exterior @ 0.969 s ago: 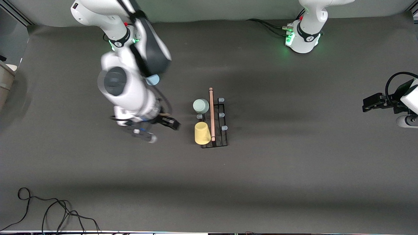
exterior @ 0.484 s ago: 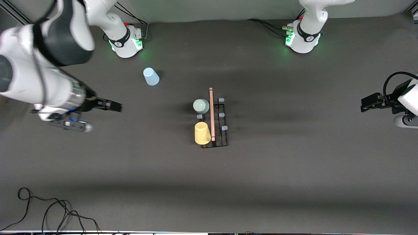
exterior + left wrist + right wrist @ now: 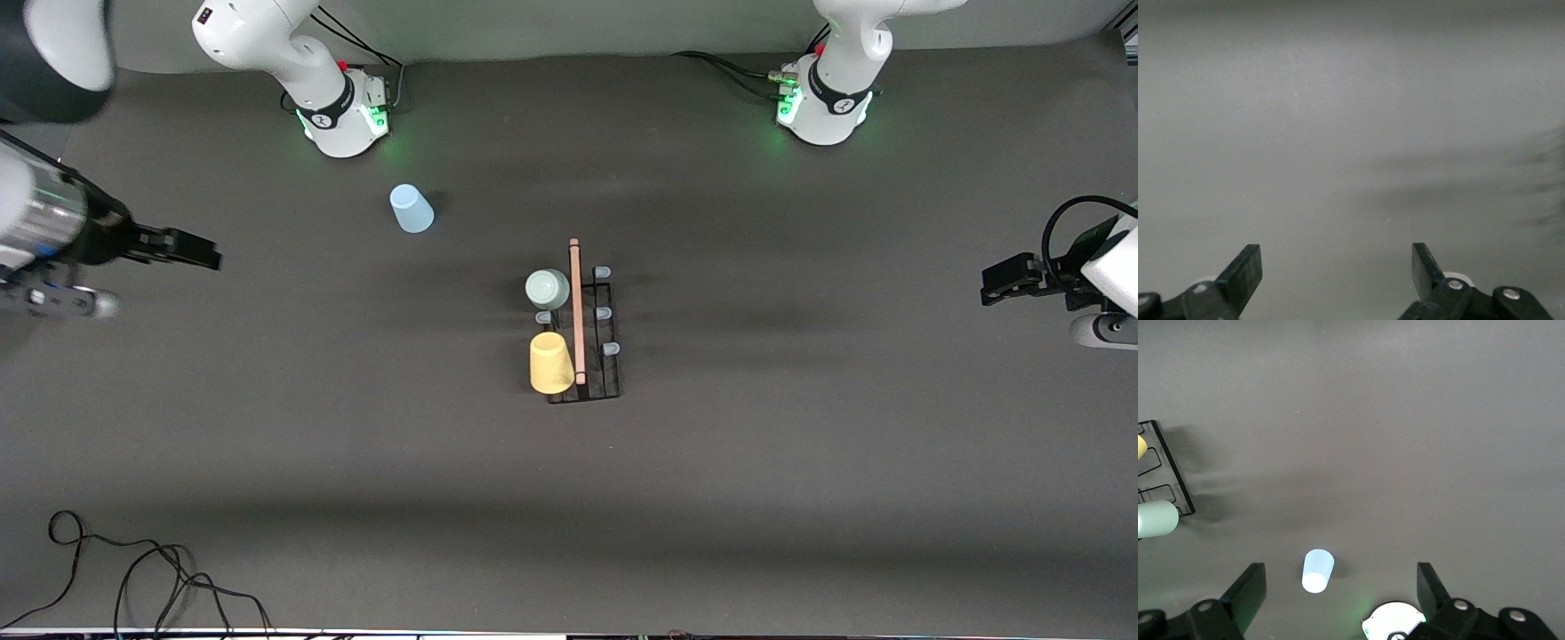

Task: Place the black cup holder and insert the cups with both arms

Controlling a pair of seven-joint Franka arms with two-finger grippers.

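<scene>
The black cup holder [image 3: 594, 331] with its wooden dowel handle stands at the table's middle. A pale green cup [image 3: 547, 289] and a yellow cup [image 3: 551, 363] sit on its prongs on the side toward the right arm's end. The light blue cup [image 3: 411, 209] stands upside down on the table near the right arm's base. My right gripper [image 3: 203, 252] is open and empty, up over the right arm's end of the table. Its wrist view shows the blue cup [image 3: 1318, 570], the holder [image 3: 1165, 473] and the green cup [image 3: 1157, 519]. My left gripper [image 3: 997, 281] is open and empty at the left arm's end, waiting.
Loose black cables [image 3: 133, 578] lie at the table's edge nearest the front camera, toward the right arm's end. The two green-lit bases [image 3: 342, 116] [image 3: 822, 107] stand along the edge farthest from the camera. The left wrist view shows only bare grey mat [image 3: 1351, 133].
The right arm has swung away from beside the cup holder to its own end of the table, uncovering the light blue cup. The left arm has barely moved.
</scene>
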